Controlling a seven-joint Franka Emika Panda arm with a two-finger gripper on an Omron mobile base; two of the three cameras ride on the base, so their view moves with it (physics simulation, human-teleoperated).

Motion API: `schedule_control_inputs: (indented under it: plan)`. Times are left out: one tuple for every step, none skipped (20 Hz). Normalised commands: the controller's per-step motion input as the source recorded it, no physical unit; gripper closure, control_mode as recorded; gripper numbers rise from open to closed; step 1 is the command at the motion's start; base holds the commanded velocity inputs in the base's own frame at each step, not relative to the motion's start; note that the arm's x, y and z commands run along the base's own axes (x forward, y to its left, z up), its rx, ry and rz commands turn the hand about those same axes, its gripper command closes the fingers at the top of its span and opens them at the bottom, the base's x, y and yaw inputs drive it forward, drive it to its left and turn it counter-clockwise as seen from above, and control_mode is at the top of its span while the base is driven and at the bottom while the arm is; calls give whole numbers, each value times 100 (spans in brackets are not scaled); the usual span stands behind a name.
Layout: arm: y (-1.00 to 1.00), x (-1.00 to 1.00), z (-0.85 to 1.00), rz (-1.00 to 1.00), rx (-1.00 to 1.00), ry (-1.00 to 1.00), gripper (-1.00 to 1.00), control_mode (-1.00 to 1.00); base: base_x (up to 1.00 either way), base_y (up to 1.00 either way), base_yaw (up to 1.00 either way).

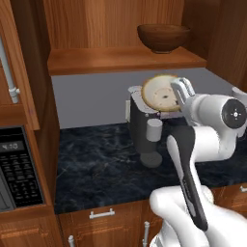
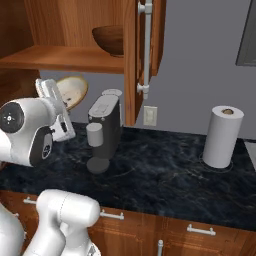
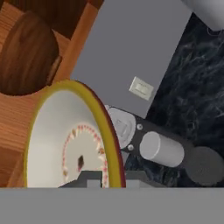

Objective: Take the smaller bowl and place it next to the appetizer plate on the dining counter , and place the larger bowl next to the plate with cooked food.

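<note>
1. You've got the gripper [image 1: 177, 92] raised above the black marble countertop [image 1: 96, 164], fingers pinched nearly closed on the rim of the smaller bowl [image 1: 161, 93]; in the hand view the bowl's rim sits right at the finger tips, cream inside with a yellowish edge [image 3: 70, 140].
2. Bowl is held on edge, tilted, clear of the counter; its inside faces the left base camera; from the right base view you see its cream inside too, just behind the hand.
3. Directly below and behind the bowl: grey coffee machine [image 1: 143, 125] standing on the countertop, with a pale cylinder on its front; bowl overlaps its top in the left base view; can't tell if they touch.
4. Further right along the counter: paper towel roll [image 2: 222, 136], upright, well apart from the machine; a wall outlet [image 2: 150, 115] sits between them on the grey wall.
5. Farthest: the larger bowl [image 1: 163, 37], dark wood, upright on the wooden cabinet shelf [image 1: 120, 60] above the counter; open cabinet door [image 2: 145, 50] beside it.
6. Microwave [image 1: 17, 169] at the left edge, set in the cabinetry.
</note>
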Motion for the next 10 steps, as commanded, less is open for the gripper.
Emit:
schedule_control_inputs:
  plan:
    - [-37,-100,-89,-22,0,19,100,-100,0,0,0]
    - [-32,-100,-88,-20,0,21,100,-100,0,0,0]
    - [-23,-100,-81,-18,0,19,100,-100,0,0,0]
    - [-16,-89,-68,-16,0,17,100,-100,0,0,0]
    - [-17,-89,-59,-16,0,13,100,-100,0,0,0]
    - [-25,-94,-51,-22,4,9,100,-100,0,0,0]
    - [-41,-100,-53,-38,10,8,100,-100,0,0,0]
    - [0,0,0,0,0,0,100,100,-98,-50,-61]
    - [0,0,0,0,0,0,100,100,-82,-36,-70]
    - [0,0,0,0,0,0,100,100,-77,-31,-73]
